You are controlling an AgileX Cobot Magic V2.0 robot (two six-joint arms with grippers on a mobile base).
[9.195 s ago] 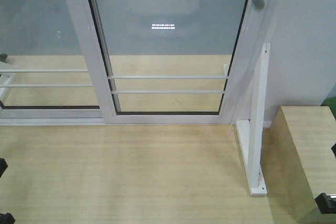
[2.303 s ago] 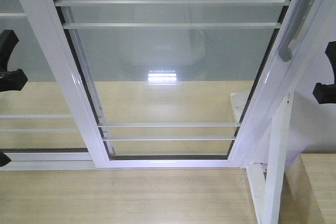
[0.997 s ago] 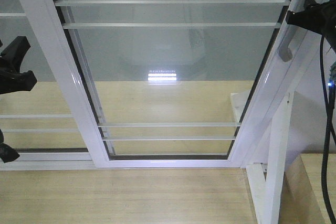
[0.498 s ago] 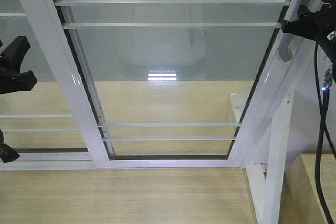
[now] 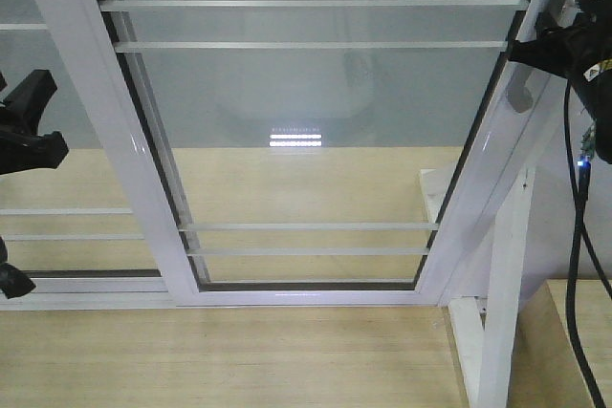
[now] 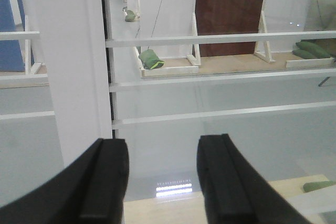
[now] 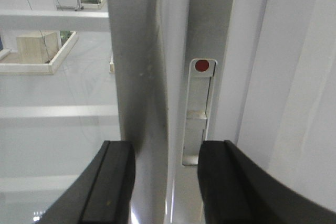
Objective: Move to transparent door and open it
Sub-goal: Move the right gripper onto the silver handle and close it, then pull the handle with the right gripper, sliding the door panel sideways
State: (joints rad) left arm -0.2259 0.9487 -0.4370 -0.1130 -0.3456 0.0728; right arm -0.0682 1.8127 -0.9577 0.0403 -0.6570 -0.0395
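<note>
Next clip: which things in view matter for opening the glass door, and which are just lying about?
In the job: transparent door, its grey handle, lock plate, right pincer open astride the handle.

Just about: left pincer, open and empty; neighbouring barred panel; white support bracket; wooden box; green bags beyond the glass.

Flat, cool indoor light fills all three views, leaving only faint shadows. A striped bright reflection (image 5: 296,138) glares on the transparent door (image 5: 316,93) and shows again low in the left wrist view. The front view splays straight frames outward. Close to the right wrist lens, the grey handle (image 7: 139,77) is blurred.
</note>
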